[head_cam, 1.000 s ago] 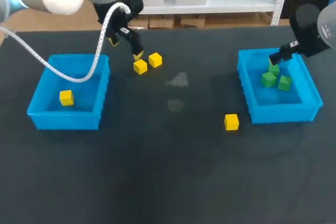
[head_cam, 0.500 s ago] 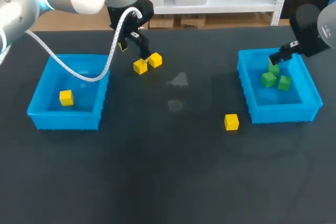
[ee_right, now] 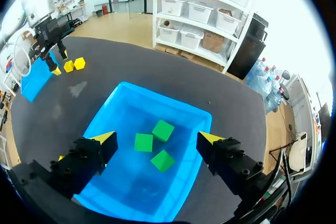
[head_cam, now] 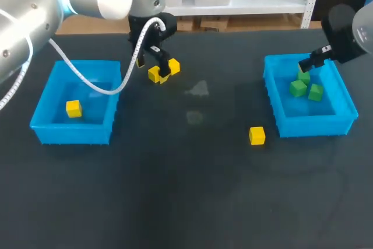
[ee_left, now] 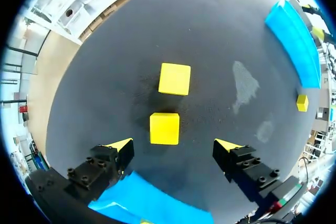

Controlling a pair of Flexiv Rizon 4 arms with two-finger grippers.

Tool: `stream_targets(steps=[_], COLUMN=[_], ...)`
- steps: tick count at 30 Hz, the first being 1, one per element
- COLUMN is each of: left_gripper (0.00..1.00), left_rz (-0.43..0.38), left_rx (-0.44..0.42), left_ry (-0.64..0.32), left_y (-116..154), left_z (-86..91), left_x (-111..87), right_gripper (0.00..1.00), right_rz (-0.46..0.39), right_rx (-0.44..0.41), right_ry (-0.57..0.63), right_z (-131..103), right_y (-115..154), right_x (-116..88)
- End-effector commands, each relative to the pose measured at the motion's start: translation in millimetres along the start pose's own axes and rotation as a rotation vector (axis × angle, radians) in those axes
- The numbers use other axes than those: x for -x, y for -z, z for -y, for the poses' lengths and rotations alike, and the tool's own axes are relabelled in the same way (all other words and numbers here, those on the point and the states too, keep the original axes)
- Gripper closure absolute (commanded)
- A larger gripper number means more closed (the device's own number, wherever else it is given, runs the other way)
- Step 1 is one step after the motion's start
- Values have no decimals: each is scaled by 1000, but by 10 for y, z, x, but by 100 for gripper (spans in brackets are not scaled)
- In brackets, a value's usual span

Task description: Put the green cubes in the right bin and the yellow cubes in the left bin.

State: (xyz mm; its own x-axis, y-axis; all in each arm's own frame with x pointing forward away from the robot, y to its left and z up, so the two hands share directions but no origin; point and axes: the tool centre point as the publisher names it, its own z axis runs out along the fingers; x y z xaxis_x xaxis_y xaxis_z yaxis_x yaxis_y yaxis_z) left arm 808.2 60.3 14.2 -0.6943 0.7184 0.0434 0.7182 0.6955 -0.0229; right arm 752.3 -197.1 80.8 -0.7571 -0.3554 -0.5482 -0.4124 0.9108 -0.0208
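Dark matte table point(head_cam: 186, 190) with two faint pale smudges point(head_cam: 198, 90) near its middle

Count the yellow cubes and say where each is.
4 yellow cubes: one in the left bin, one between the left gripper's open fingers, one just ahead of it, one on the table beside the right bin. None seems hidden.

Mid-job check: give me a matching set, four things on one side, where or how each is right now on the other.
Things:
1. left gripper
2. right gripper
3. green cubes
4. left bin

States:
A. holds one yellow cube
B. open, above the right bin
C. open, at two yellow cubes on the table
D. lying in the right bin

Pairs: 1-C, 2-B, 3-D, 4-A
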Motion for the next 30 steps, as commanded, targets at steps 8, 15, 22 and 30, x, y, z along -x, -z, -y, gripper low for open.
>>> stream_targets(steps=[8, 15, 22, 30], left_gripper=[0, 62, 100, 100], left_rz=[-36, -52, -55, -30], left_rx=[0, 10, 10, 3], left_ry=[7, 15, 29, 66], left_y=[-86, -147, -191, -144], left_z=[-79, -131, -125, -58], left_x=[118, 160, 168, 108], right_gripper=[0, 0, 0, 0], right_rz=[3, 3, 3, 3], right_rx=[-4, -4, -4, -4], right_ry=[-1, -1, -1, -1], right_z=[-7, -7, -7, -7], right_y=[6, 6, 6, 6], right_x=[-10, -10, -10, -10])
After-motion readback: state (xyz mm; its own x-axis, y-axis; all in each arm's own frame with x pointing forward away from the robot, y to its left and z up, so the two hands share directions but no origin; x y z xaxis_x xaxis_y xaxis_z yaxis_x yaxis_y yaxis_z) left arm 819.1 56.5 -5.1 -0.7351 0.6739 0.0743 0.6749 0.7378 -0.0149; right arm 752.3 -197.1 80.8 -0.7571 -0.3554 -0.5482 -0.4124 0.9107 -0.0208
